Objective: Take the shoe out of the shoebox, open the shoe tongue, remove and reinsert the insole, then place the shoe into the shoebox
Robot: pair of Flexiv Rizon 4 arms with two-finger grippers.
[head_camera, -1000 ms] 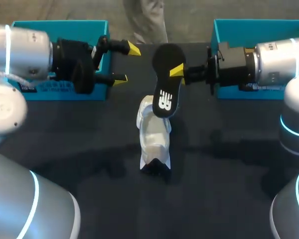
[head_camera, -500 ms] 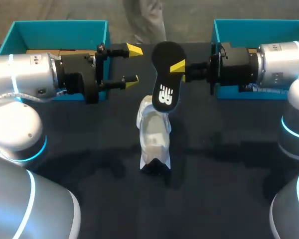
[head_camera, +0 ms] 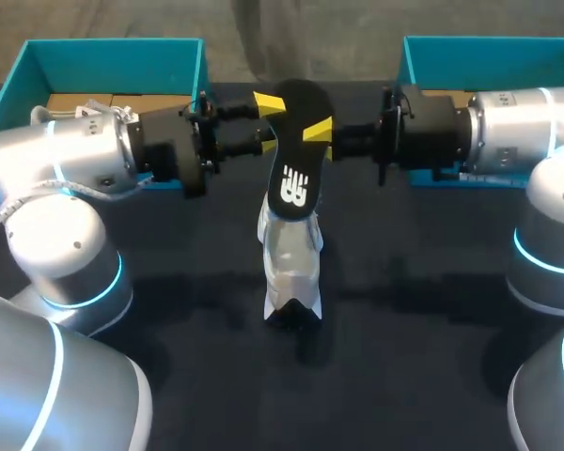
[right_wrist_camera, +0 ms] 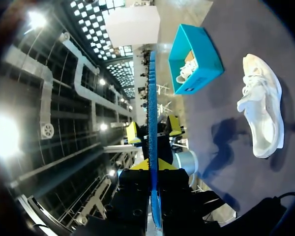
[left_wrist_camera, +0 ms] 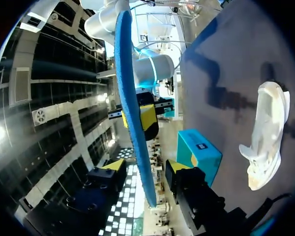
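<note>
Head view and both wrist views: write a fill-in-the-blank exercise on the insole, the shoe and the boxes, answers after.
The black insole with a white logo is clamped by the gripper of the robot's ____ arm.
The left gripper has the insole between its fingers without clamping it, so it is ____.
In the wrist views the insole's underside is coloured ____.
The white shoe lies on the dark table, outside the ____ teal shoeboxes.
Missing words: right; open; blue; two.

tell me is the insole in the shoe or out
Out. The right gripper holds the insole up in the air, apart from the white shoe.
</note>
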